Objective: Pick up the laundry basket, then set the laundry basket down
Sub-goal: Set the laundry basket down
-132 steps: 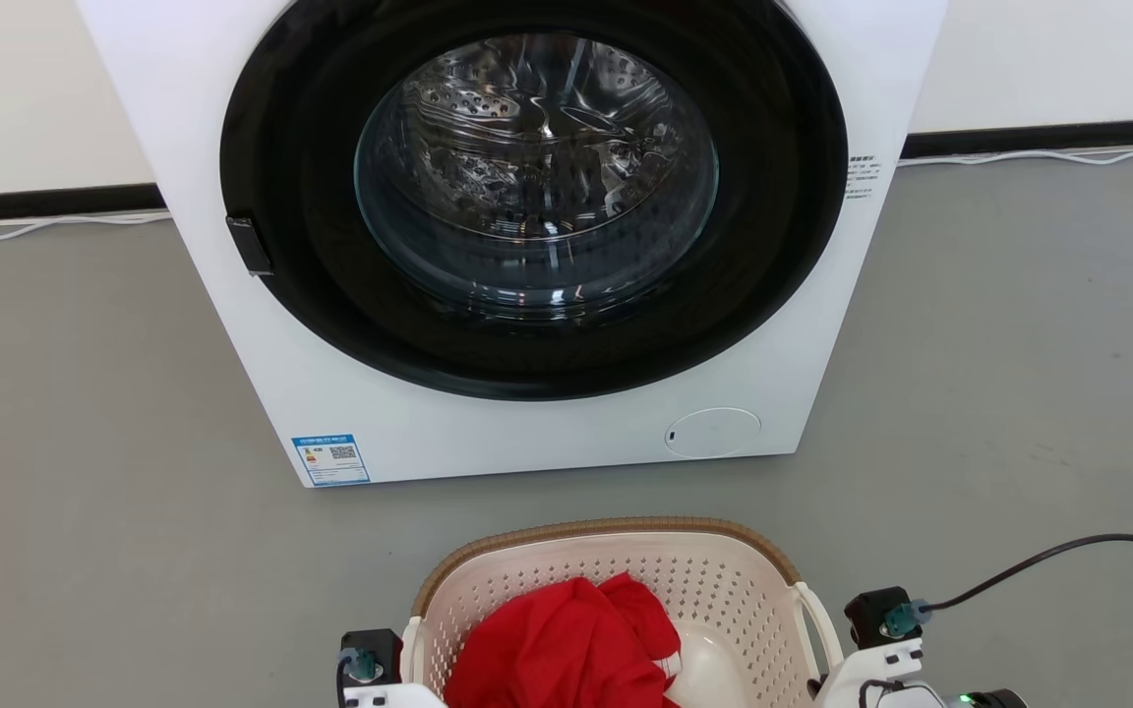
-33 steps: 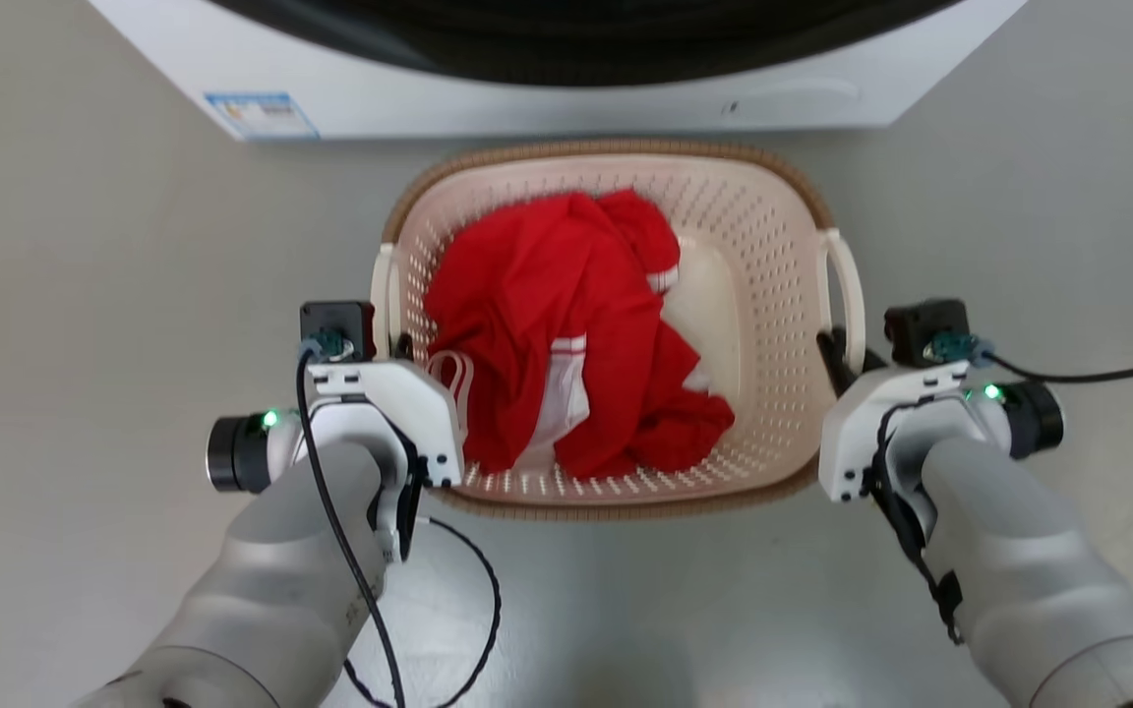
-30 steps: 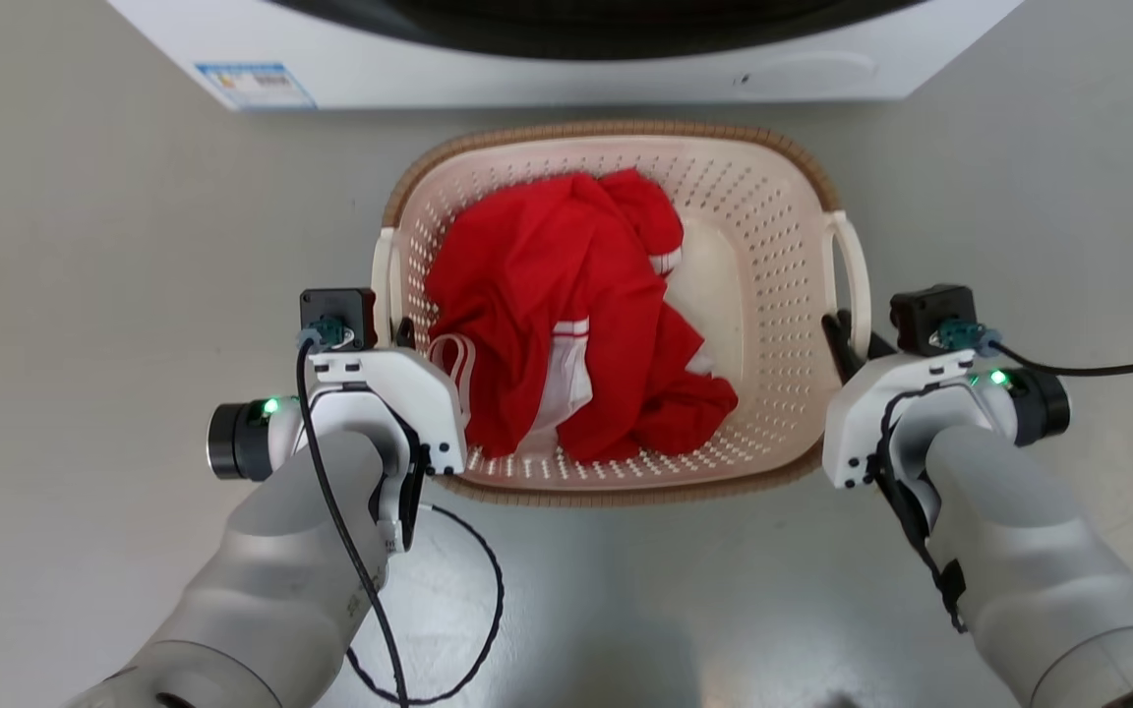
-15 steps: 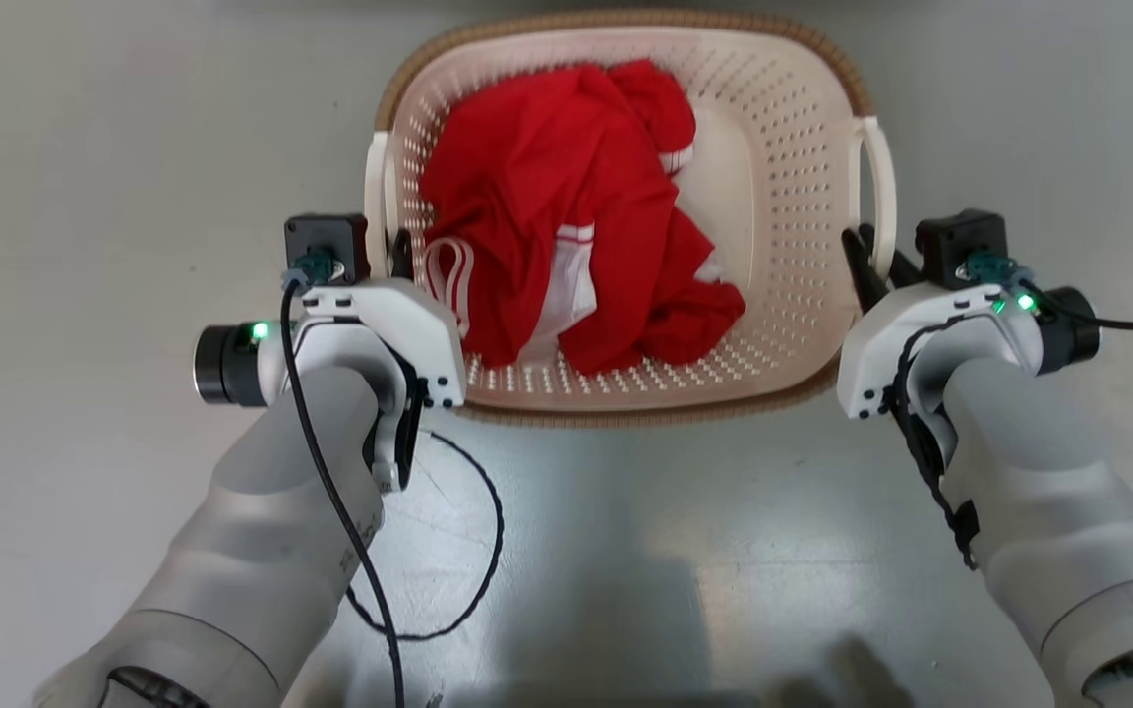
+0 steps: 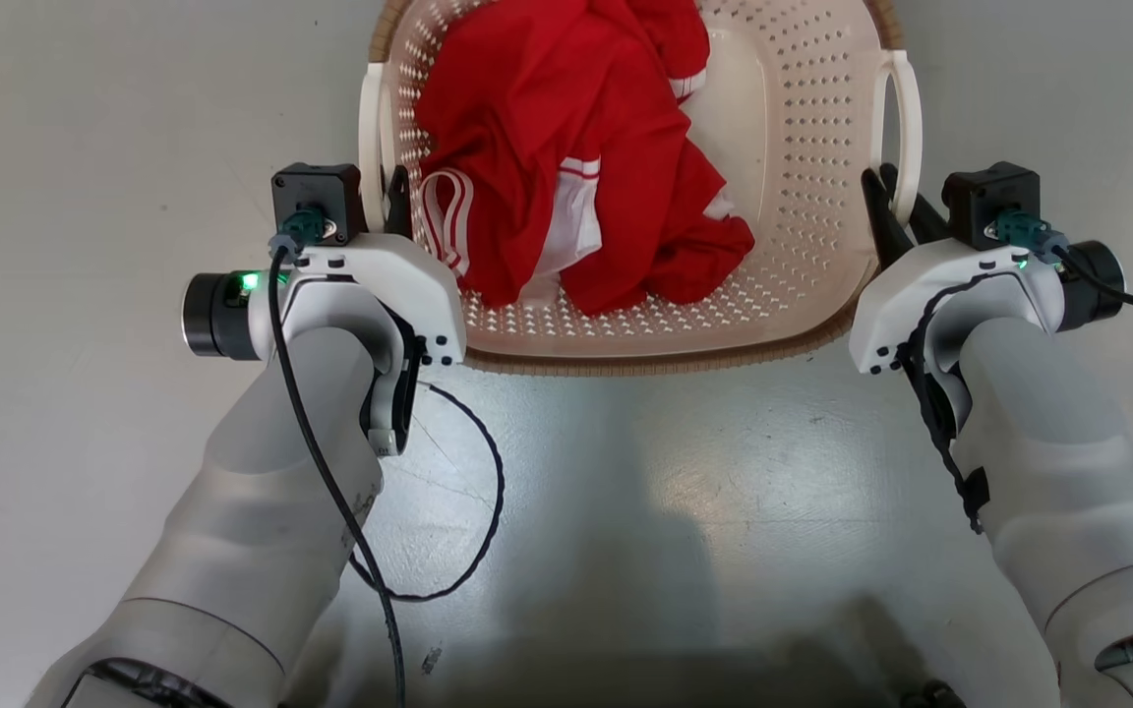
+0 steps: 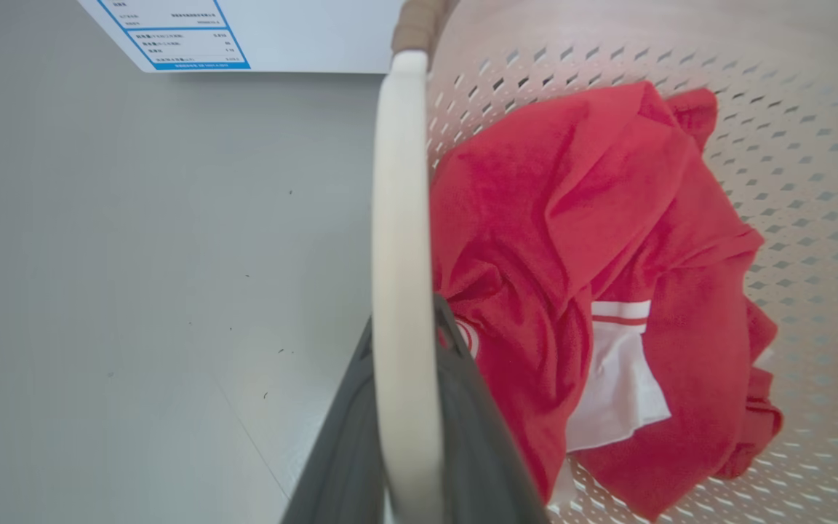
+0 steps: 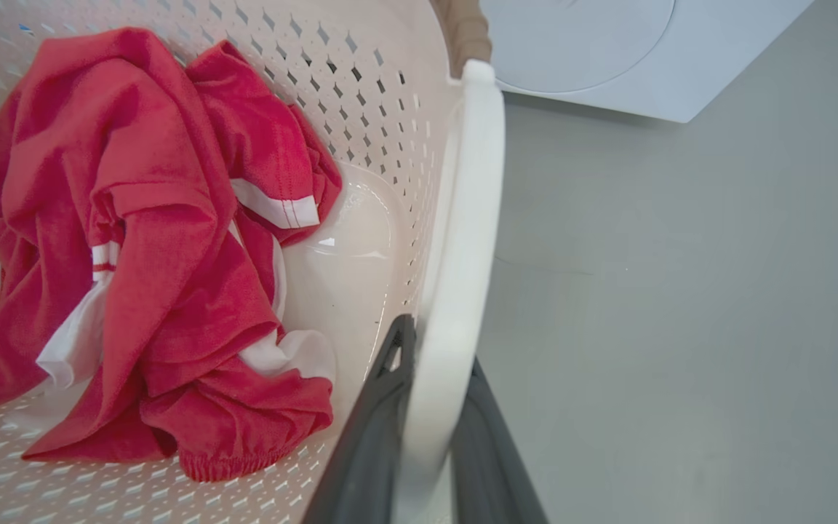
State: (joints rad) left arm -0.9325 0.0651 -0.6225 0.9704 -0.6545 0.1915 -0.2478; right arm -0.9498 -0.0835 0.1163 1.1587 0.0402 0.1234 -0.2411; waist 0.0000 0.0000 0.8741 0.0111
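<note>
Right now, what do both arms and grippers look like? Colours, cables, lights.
The left forearm and right forearm are smooth pale grey shells with white wrist housings. The left gripper and right gripper each have two long dark fingers, a black block with teal connector, a green light and black cable.

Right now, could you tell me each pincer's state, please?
Left pincer: closed on the cream-white perforated plastic laundry basket's white left loop handle.
Right pincer: closed on its white right loop handle.

The laundry basket (image 5: 803, 197) is cut off at its far end by the head view's top edge. A red garment (image 5: 566, 118) hides much of its floor. In the left wrist view, print on a blue-bordered label (image 6: 172, 36) is too small to read.
</note>
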